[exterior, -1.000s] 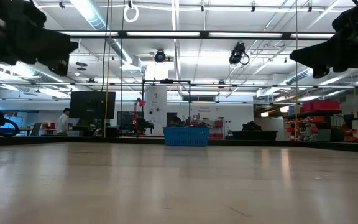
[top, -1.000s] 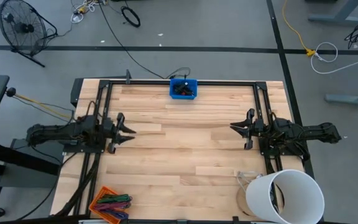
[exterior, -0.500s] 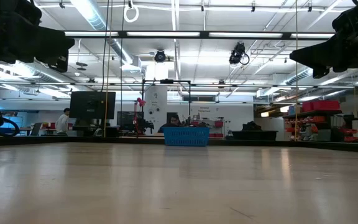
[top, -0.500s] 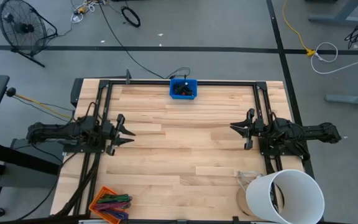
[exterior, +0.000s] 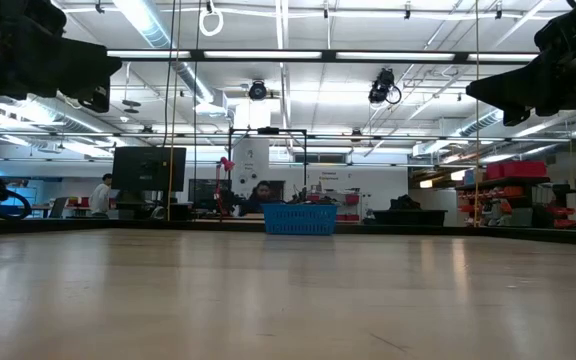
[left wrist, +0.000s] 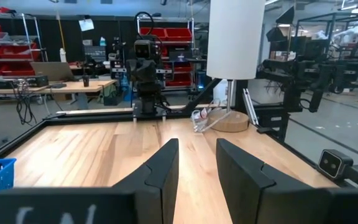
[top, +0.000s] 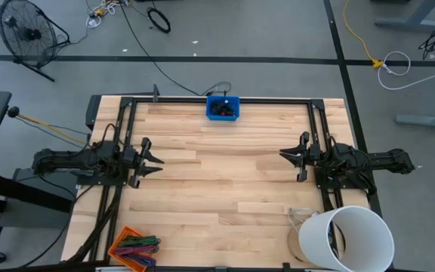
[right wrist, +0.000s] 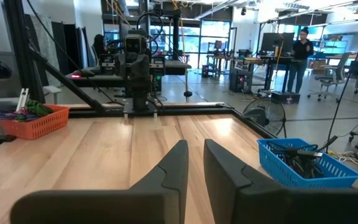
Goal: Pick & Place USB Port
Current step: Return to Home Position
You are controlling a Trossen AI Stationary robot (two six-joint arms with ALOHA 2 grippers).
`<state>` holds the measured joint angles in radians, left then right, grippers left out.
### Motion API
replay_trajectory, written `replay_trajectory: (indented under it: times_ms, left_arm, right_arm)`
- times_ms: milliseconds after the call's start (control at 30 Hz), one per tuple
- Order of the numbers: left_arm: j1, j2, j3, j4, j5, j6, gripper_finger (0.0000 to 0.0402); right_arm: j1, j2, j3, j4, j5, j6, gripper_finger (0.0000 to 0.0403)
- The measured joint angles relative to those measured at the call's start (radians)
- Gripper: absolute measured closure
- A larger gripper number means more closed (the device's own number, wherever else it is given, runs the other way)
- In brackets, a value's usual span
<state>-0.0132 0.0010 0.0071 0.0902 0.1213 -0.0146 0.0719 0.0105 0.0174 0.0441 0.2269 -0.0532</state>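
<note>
The pale butcher-block wooden bench (top: 225, 189) is laid in long planks inside a black metal frame. A big smooth white cylinder (top: 350, 240) stands at its near right corner.

My left gripper (top: 157, 160) hovers inside the bench's left edge, about midway along it. Its dark, wedge-shaped fingers (left wrist: 160, 168) are parted by a narrow slot and hold nothing. Pale lettering on the gripper's body is too blurred to read. My right gripper (top: 284, 155) faces it from inside the right edge. Its fingers (right wrist: 173, 165) are closer together but a slim gap shows, and they are empty too.

The blue plastic lattice-walled bin (top: 223, 108) sits at the middle of the far edge with black charger cables (top: 220, 110) tangled inside. The orange plastic lattice-walled bin (top: 131, 251) sits at the near left corner and holds a bundle of green and dark cables (top: 138, 242).
</note>
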Motion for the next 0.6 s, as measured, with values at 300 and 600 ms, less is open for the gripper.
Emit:
replay_trajectory:
  times_ms: [300,600]
  left_arm:
    - [0.0,0.005,0.0,0.006,-0.003,0.0,0.0289]
    - [0.0,0.005,0.0,0.007,-0.004,0.0,0.0289]
  right_arm:
    - [0.0,0.0,0.0,0.0,0.0,0.0,0.0349]
    - [0.0,0.0,0.0,0.0,0.0,0.0,0.0349]
